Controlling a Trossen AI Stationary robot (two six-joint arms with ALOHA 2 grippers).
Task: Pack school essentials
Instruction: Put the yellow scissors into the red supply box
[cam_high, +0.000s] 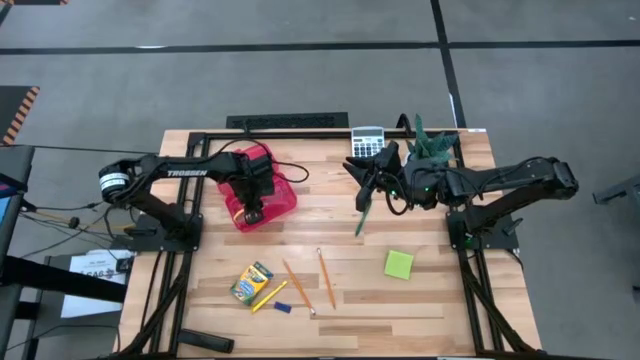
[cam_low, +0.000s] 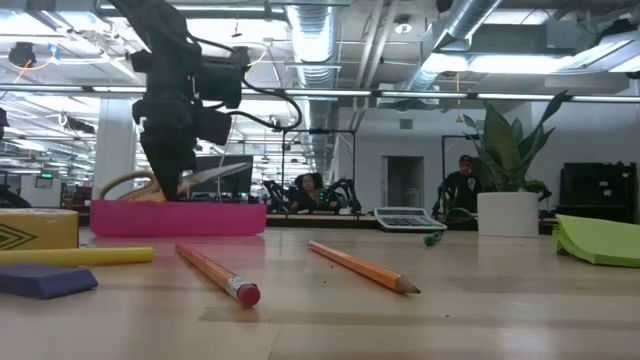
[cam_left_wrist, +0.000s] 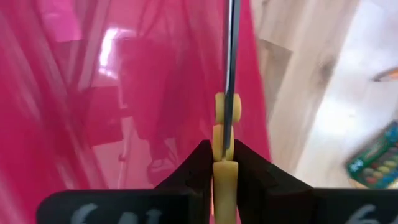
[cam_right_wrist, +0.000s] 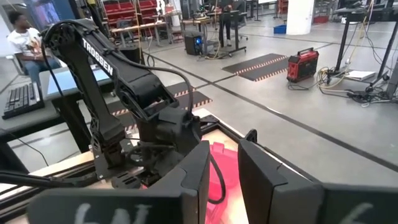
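Yellow-handled scissors (cam_left_wrist: 225, 134) are being gripped by the left claw (cam_high: 252, 211), closed on the yellow handle, over the red case (cam_high: 275, 205) at the left-centre of the high view; in the low view the blades are showing just above the case's wall. Whether the scissors are touching the case floor cannot be told.

Packing is judged as barely begun: nothing else is being seen inside the case, though its interior is mostly covered by the arm. Still lying out on the desk (cam_high: 430, 300): two orange pencils (cam_high: 298, 286) and (cam_high: 326, 277) at lower centre, the crayon box (cam_high: 251, 283) and yellow marker (cam_high: 269, 296) at lower left, the small blue eraser (cam_high: 284, 308) beside them, the lime sticky-note pad (cam_high: 399, 264) at lower right, and the green pen (cam_high: 361, 222) at centre.

The right claw (cam_high: 366, 178) is being held open and empty at upper centre, above the green pen. The grey calculator (cam_high: 367, 141) is being left at the upper edge.

The scissor tips are being cut off in the wrist view.
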